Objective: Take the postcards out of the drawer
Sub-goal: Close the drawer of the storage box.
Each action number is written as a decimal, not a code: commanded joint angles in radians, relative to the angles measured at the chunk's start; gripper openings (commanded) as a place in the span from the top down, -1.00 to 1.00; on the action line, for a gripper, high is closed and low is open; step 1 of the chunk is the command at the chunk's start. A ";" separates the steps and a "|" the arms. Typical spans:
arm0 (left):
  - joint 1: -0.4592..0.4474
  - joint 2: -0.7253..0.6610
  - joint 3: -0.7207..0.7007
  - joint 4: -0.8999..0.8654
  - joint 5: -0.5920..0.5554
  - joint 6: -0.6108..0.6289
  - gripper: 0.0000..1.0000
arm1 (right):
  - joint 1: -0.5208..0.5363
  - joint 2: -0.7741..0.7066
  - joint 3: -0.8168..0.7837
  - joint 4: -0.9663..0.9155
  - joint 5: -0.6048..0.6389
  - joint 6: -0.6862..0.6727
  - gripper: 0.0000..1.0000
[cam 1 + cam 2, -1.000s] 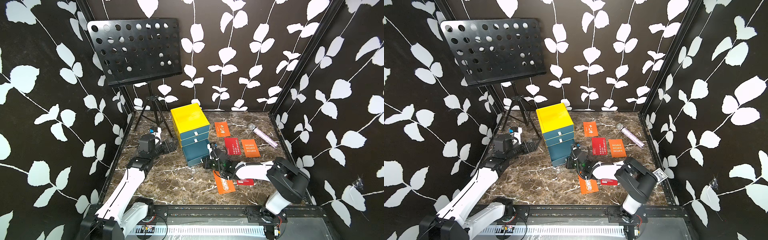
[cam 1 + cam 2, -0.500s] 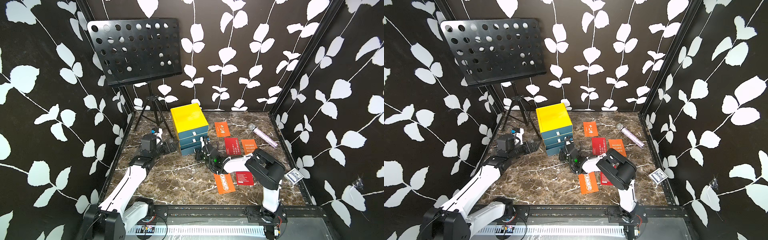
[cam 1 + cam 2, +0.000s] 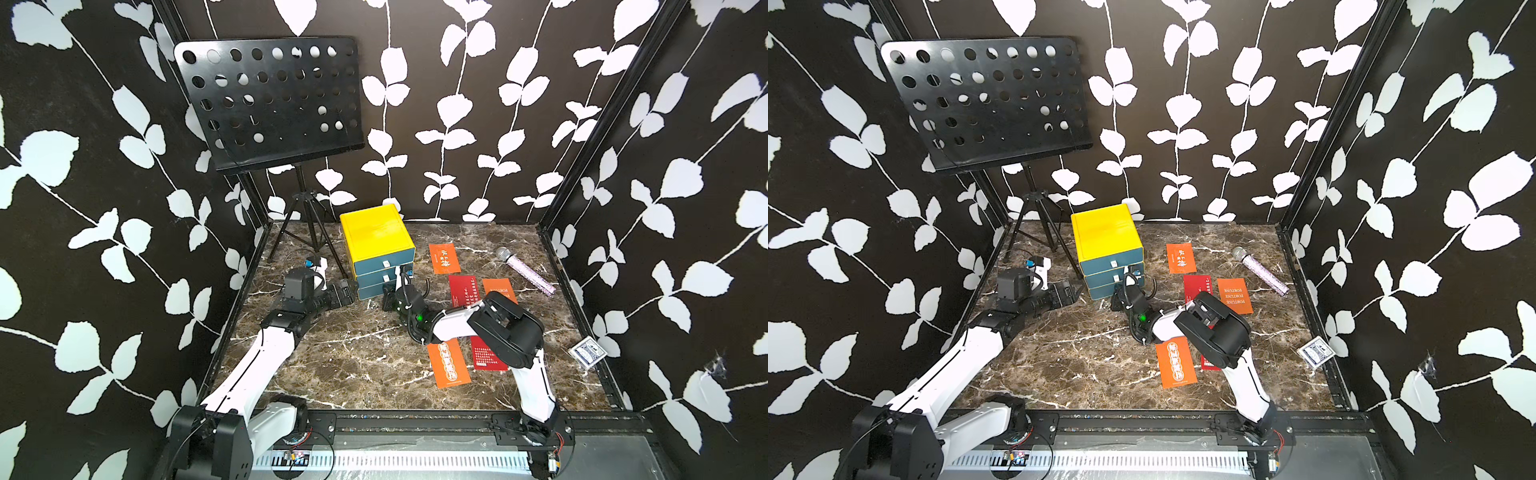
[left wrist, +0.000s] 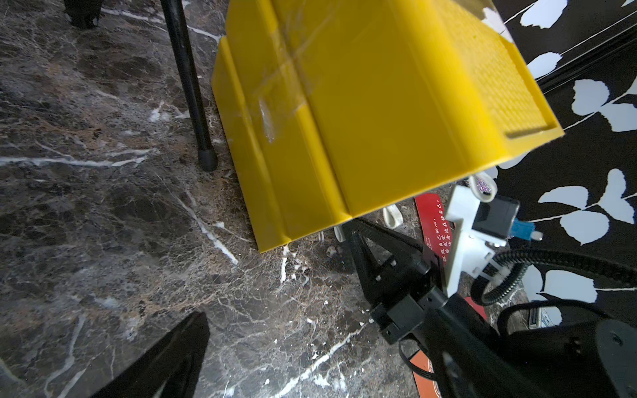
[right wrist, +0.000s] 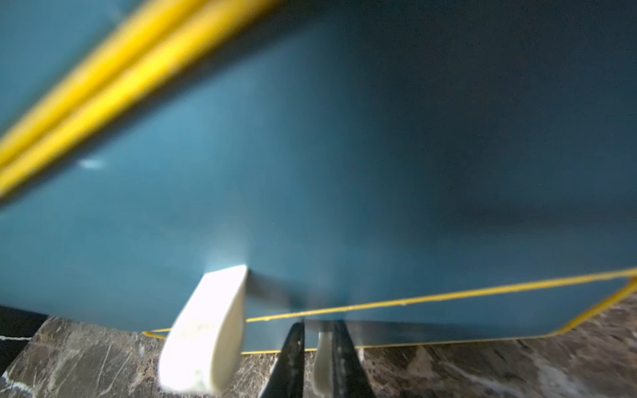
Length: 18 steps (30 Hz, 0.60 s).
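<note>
R hand (image 5: 319, 327): narrow, drawer tab (image 5: 321, 358) between fingers; pinch or slack, can't tell.
L hand (image 3: 344, 293): spread, idle by cabinet (image 3: 376, 232).
Cards (image 3: 449, 363): five out on counter (image 3: 353, 353), right of cabinet.
Risk: tab snags on pull-back, tugs cabinet; R arm (image 3: 505, 328) low over cards, may scatter them.

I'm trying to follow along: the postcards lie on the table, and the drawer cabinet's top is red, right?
Not quite: the cabinet's top is yellow, as both top views show. The postcards do lie on the table.
</note>
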State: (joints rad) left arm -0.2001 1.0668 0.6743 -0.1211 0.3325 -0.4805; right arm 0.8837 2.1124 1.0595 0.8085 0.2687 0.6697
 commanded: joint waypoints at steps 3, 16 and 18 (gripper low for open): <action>0.008 -0.032 0.008 -0.013 -0.008 0.014 -0.99 | 0.006 -0.039 -0.026 0.095 0.044 -0.005 0.59; 0.019 -0.043 -0.013 -0.078 -0.267 0.015 -0.98 | -0.072 -0.463 -0.350 -0.177 0.022 -0.012 0.11; 0.018 -0.041 -0.014 -0.072 -0.310 0.041 -0.99 | -0.116 -0.563 -0.367 -0.344 0.029 -0.013 0.04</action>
State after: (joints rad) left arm -0.1886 1.0466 0.6716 -0.1802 0.1158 -0.4721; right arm 0.8207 1.6508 0.7139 0.6609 0.2890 0.6514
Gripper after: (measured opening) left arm 0.992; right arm 0.473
